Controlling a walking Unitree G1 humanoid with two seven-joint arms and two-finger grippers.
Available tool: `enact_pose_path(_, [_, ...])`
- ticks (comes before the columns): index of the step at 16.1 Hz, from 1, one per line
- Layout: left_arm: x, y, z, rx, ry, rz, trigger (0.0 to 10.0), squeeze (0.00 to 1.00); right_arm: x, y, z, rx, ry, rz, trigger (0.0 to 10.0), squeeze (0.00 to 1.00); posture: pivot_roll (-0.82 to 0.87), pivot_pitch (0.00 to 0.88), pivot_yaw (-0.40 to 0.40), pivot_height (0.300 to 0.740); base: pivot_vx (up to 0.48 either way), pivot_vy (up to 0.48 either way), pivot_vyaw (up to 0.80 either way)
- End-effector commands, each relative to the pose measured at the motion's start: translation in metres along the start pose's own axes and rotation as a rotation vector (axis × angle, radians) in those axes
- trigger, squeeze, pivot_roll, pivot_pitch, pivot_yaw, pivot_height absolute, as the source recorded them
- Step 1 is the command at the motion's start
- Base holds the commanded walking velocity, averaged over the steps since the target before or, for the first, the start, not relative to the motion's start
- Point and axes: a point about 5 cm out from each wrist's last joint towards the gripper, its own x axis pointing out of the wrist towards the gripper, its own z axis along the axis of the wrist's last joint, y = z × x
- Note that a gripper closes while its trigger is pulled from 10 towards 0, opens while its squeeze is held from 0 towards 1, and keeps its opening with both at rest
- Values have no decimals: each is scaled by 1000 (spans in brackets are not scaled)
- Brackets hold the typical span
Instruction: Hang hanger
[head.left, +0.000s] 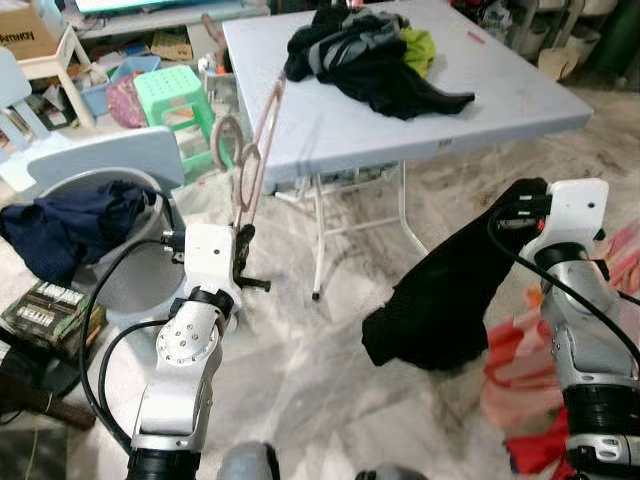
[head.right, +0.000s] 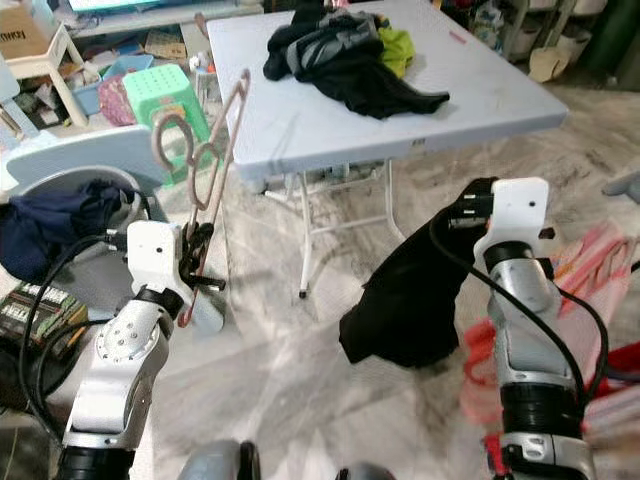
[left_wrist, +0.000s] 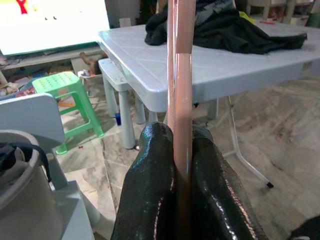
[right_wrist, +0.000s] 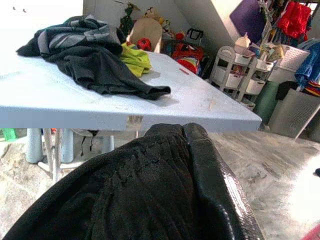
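My left gripper (head.left: 243, 238) is shut on a pink hanger (head.left: 258, 155), which stands upright from its fingers with the hook curling at about table height. In the left wrist view both black fingers (left_wrist: 150, 190) press on the pink bar (left_wrist: 181, 100). My right gripper (head.left: 520, 205) is shut on a black garment (head.left: 440, 300) that hangs down over the floor to the right of the table legs. In the right wrist view the black cloth (right_wrist: 125, 195) drapes over one finger (right_wrist: 210, 170).
A white folding table (head.left: 330, 120) stands ahead with a heap of dark and yellow-green clothes (head.left: 370, 55). A grey basket holding a navy garment (head.left: 70, 225) is on the left, a green stool (head.left: 180, 95) behind it. Red cloth (head.left: 530, 400) lies at right.
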Motion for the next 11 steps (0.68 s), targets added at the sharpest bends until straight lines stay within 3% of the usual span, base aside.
enact_pose_path(1, [2, 4, 6, -5, -19, 19, 10000, 0, 4, 0, 15, 3, -52, 2, 10000, 0, 9, 61, -1, 740, 461, 0, 0])
enact_pose_path(11, [5, 3, 10, -7, -34, 23, 10000, 0, 12, 0, 30, -35, -115, -11, 10000, 0, 15, 54, -4, 740, 461, 0, 0])
